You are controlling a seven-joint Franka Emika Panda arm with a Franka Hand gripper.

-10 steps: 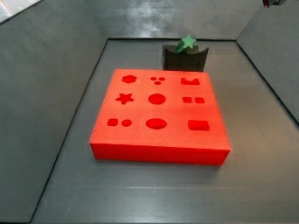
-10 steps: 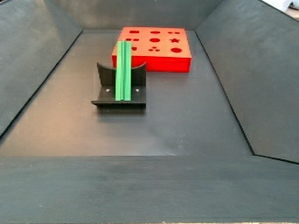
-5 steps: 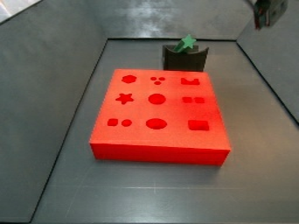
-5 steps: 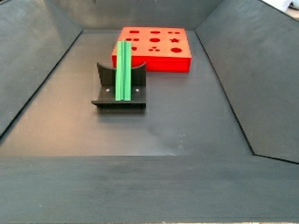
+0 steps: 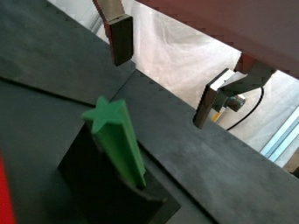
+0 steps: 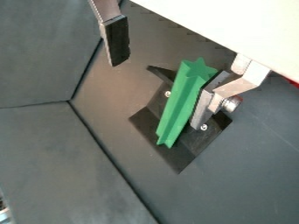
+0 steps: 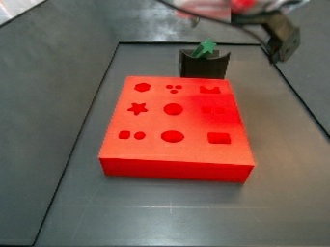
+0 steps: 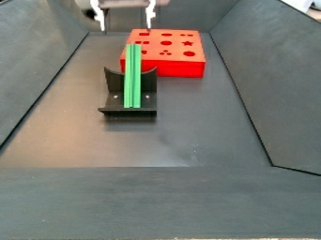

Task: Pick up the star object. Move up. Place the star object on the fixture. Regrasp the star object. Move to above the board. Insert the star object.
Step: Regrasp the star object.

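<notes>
Grey floor holds 1 board [image 7: 177, 126], 1 fixture [image 8: 128, 97] bearing 1 star object [image 8: 131, 75]; pincer [image 8: 122, 16] spread above, empty.

A dark grey table [image 8: 189, 131] lies bare and matte, ringed by sloping grey walls [image 8: 38, 84] seen in both side views [image 7: 52, 77], while a pale crumpled sheet [image 5: 176, 52] hangs beyond the rim in a wrist view.

Gripper: the two-finger gripper [image 6: 167, 54] hangs above the floor, its flat silver fingers [image 6: 114, 37] with dark pads spread wide apart, nothing between them.
Star object: the long, slim green star-section peg [image 6: 180, 102] lies in the fixture, clear of both fingers.
Fixture: the dark, nearly black bracket on its base plate [image 6: 176, 149] stands on the dark grey floor [image 6: 70, 166].
</notes>
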